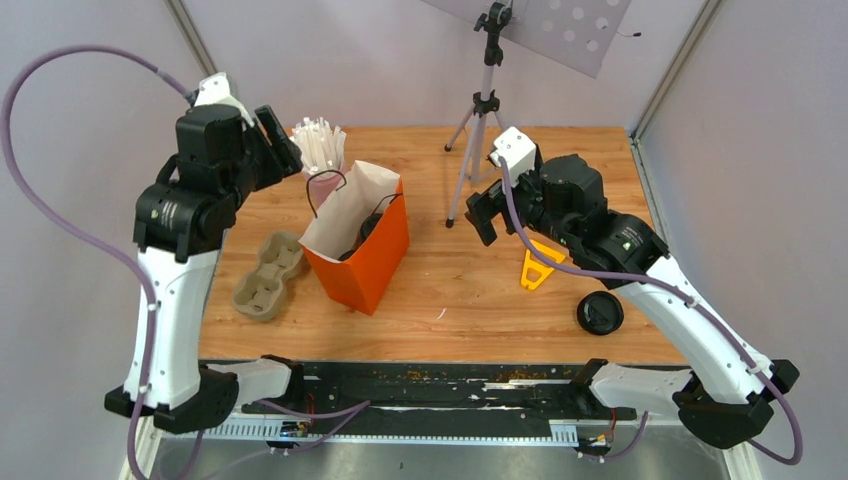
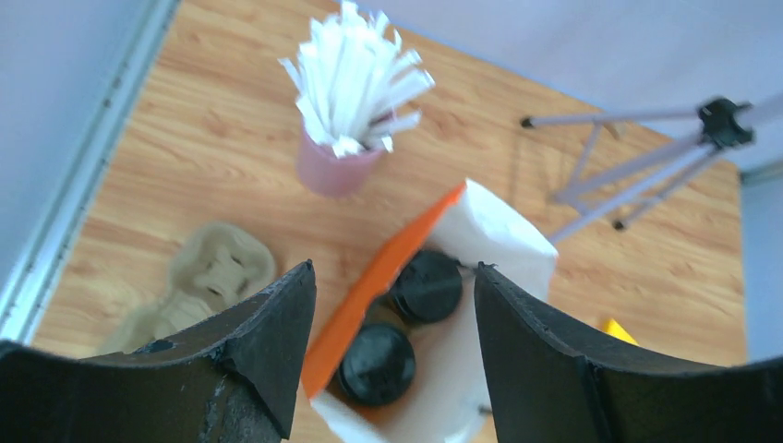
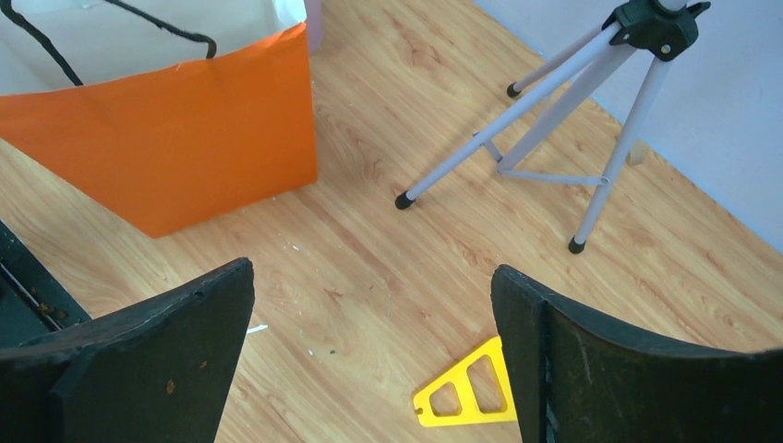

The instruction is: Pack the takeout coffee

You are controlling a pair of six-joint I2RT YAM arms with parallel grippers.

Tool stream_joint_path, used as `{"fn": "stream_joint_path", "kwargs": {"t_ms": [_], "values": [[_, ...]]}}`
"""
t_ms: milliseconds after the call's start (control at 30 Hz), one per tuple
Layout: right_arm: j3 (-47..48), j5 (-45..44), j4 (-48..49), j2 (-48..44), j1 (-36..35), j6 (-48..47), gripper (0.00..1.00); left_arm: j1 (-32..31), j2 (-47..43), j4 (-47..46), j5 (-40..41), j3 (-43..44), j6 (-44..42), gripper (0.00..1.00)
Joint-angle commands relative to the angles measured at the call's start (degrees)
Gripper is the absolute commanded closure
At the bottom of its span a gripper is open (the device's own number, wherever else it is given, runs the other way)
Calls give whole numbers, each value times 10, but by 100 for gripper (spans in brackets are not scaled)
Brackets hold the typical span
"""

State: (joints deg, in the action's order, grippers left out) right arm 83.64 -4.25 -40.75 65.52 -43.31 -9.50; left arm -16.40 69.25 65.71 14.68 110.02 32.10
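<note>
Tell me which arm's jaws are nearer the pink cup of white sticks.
Left. The left arm holds its jaws right beside the pink cup, at its left in the top view; the right arm holds its jaws beyond the orange bag, near the tripod.

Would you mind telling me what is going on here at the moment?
Two robot arms are packing an orange bag. Two black lids show inside it. The left gripper hangs part open high to the left of the bag and the right gripper hangs open beside it, neither holding anything. A loose black lid lies on the table.
</note>
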Motion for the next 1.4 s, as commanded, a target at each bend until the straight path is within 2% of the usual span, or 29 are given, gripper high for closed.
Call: {"fn": "stream_joint_path", "kwargs": {"t_ms": [0,133,367,533,667,967,1367], "values": [[32,-18,-26,-26,0,5,0,16,58,-76,87,25,-68,29],[26,-27,-26,-35,0,18,0,74,103,-168,60,0,-64,32],[33,-37,-30,-32,0,27,0,182,189,-281,-61,-90,-23,42],[49,-41,-35,-16,0,21,0,217,228,-337,-112,-143,0,51],[76,-47,-57,7,0,25,0,229,242,-365,-131,-162,4,57],[79,-62,-55,25,0,-5,0,231,246,-382,-191,-168,19,55],[74,-67,-49,24,0,-18,0,231,251,-375,-204,-192,16,57]]}}
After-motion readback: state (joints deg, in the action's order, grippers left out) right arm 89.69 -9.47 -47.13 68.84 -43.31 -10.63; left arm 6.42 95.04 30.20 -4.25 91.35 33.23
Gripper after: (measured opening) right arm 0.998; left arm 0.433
